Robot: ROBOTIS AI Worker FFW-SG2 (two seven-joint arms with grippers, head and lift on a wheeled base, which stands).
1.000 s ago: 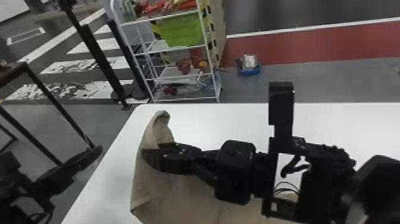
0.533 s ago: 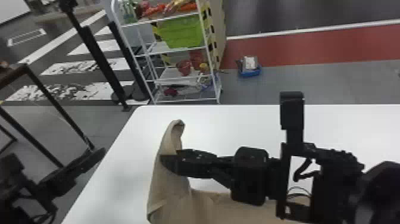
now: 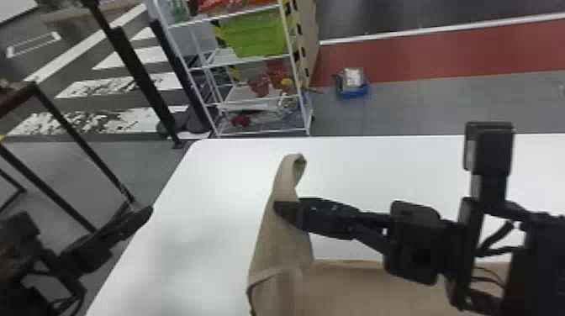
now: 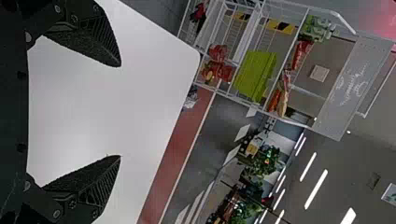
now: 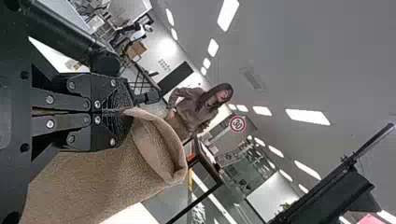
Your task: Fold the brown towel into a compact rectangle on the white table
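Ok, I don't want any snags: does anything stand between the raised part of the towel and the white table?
Nothing visible stands between the brown towel, held in the right gripper, and the white table below.

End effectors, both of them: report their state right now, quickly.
Left end effector: open, nothing between its fingers.
Right end effector: closed, holding the brown towel.

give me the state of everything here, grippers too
towel, pinched, partly raised, not yet a compact rectangle
right gripper, shut on towel
left gripper, open, nothing between fingers
rack, upright, loaded
green bin, on rack
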